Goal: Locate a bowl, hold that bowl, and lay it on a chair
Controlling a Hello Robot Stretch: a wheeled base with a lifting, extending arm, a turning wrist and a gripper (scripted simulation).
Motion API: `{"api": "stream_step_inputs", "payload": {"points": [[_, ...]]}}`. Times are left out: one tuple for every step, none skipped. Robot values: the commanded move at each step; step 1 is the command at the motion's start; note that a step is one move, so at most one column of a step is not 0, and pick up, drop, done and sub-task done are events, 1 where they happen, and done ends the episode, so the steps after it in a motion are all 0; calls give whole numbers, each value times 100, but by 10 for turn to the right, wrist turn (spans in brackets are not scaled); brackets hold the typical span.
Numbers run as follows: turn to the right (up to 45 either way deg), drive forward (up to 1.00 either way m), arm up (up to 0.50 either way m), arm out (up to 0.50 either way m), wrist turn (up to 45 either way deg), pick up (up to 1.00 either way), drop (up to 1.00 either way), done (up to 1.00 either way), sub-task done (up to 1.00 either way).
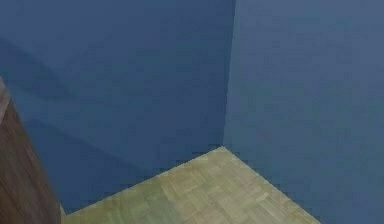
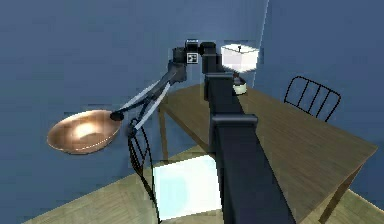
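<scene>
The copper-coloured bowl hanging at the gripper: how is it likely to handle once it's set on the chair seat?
The bowl looks rigid and metallic, so it should hold its shape. It is held at its rim by the gripper, off to one side, so it may swing or tip. Its rounded underside could rock or slide on the smooth white seat of the chair.

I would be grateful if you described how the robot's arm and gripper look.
The arm is a dark square bar in stepped box segments. At its far end sits a small white square with black marks. The gripper has a dark body and two thin grey fingers.
</scene>
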Motion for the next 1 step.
{"api": "stream_step_inputs", "payload": {"points": [[0,0,0,0,450,0,0,0,0]]}}
